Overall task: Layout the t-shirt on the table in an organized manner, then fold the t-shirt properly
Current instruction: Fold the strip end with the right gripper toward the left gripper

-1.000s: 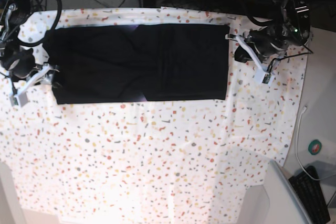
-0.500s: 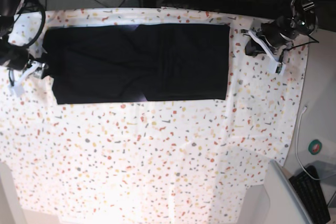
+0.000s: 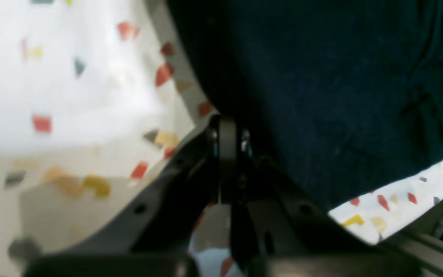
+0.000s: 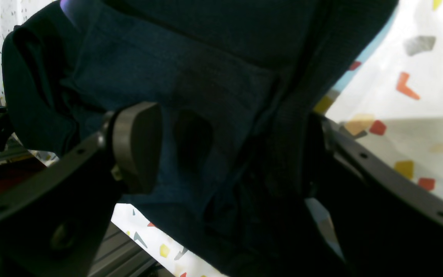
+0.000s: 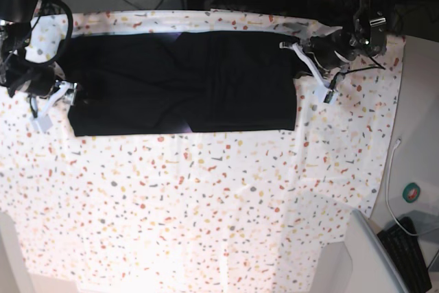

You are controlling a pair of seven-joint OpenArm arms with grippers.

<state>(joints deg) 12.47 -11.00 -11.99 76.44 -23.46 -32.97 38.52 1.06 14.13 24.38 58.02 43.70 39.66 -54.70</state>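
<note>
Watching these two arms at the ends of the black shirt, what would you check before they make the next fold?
1. t-shirt lies flat as a long strip on the table: ok.
2. right gripper open, straddling the shirt's end: ok.
3. left gripper at the shirt's other end: ok.
4. Left gripper open, ready to pinch: not ok, it is shut.
5. Cloth caught in the left gripper: cannot tell.
6. Speckled table in front of the shirt free for folding: ok.

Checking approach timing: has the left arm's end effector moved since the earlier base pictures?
Yes. The left end effector has moved toward the t-shirt, now at its edge.
</note>
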